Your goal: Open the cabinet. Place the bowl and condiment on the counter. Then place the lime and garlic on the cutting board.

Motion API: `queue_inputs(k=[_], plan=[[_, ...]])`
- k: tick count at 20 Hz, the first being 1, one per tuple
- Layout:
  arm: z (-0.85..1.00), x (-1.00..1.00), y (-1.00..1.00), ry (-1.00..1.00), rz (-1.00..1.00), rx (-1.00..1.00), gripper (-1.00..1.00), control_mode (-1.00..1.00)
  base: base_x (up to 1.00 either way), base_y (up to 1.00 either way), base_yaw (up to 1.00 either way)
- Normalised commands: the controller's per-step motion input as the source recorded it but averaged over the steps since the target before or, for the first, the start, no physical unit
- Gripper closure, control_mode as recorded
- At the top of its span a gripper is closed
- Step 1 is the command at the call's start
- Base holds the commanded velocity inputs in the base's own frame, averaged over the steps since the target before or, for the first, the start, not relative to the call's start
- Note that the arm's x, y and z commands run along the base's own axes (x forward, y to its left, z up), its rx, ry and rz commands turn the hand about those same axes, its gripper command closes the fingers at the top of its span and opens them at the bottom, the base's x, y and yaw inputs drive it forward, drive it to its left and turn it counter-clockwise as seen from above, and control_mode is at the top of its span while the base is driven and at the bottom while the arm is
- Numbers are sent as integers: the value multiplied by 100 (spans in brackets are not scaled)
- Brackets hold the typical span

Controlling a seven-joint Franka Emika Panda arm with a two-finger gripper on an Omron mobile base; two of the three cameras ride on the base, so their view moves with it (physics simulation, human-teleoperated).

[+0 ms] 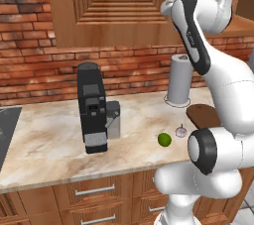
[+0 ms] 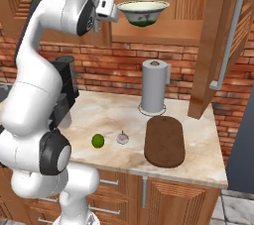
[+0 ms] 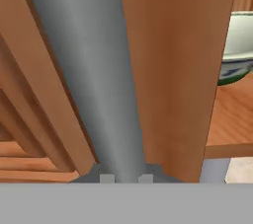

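Claw (image 3: 123, 177) clamps shut on the long silver bar handle (image 3: 94, 70) of the reddish-brown wooden cabinet (image 3: 168, 70); rigid, smooth metal, likely slippery, best held mid-bar.

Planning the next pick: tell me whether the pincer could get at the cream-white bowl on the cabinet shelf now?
Probably not yet: the pincer is shut on the left door's silver bar handle, though the bowl sits exposed beside the open right door.

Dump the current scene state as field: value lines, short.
cabinet: right door swung open, left door closed
pincer: shut on the left door's handle
bowl: on the cabinet shelf
lime: on the counter, beside the garlic
cutting board: bare, right of the garlic
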Motion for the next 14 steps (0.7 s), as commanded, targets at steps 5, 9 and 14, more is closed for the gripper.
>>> queue_inputs(k=[5,9,14], plan=[[-27,-98,64,-12,2,0,100,-100,0,0,0],[-26,-100,100,-12,1,0,100,-100,0,0,0],[-24,-100,100,-3,1,0,100,-100,0,0,0]])
